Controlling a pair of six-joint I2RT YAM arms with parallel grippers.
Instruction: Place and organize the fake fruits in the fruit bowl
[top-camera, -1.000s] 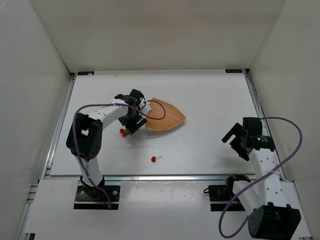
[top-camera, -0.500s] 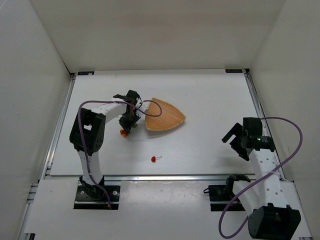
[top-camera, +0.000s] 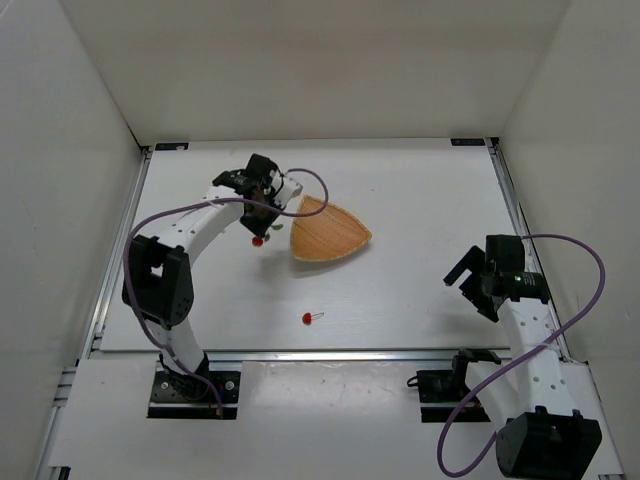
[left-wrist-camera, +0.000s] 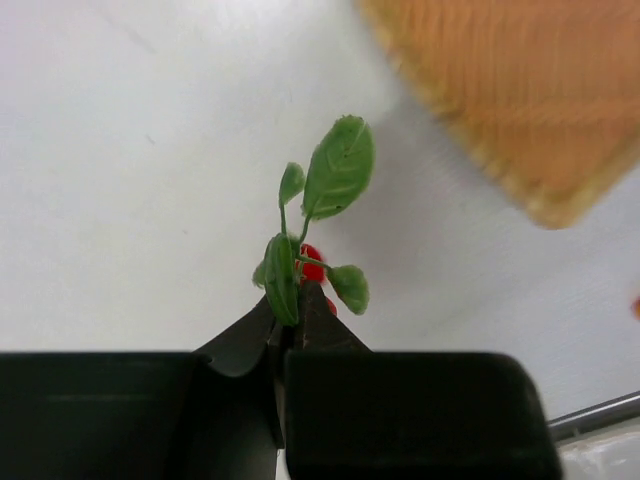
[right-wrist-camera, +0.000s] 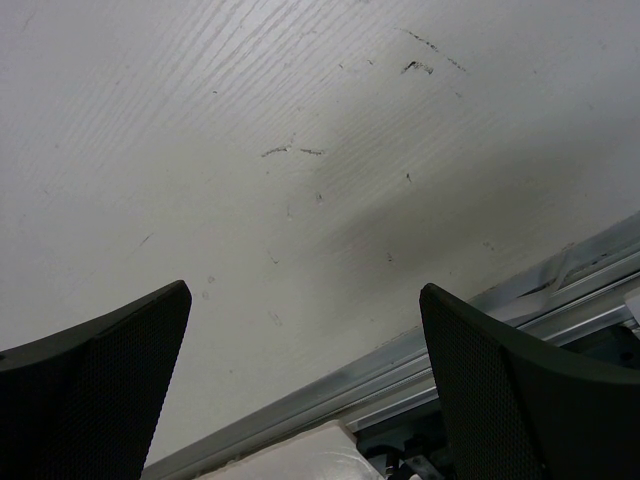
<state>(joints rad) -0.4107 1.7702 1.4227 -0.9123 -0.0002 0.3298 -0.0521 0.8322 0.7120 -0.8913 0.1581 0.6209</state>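
Observation:
My left gripper is shut on the green stem of the leafy cherry pair, which hangs off the table just left of the fruit bowl. In the left wrist view the jaws pinch the stem, with the leaves in front and the red cherries partly hidden behind them. The wooden bowl lies at the upper right, empty as far as it shows. A single red cherry with a thin stem lies on the table nearer the front. My right gripper stands open and empty at the right.
White walls enclose the table on three sides. A metal rail runs along the table edge under the right gripper. The left arm's purple cable loops beside the bowl's far-left edge.
The left gripper closed on the cherry pair's stem and lifted it off the table, moving toward the far side. The right arm has not moved.

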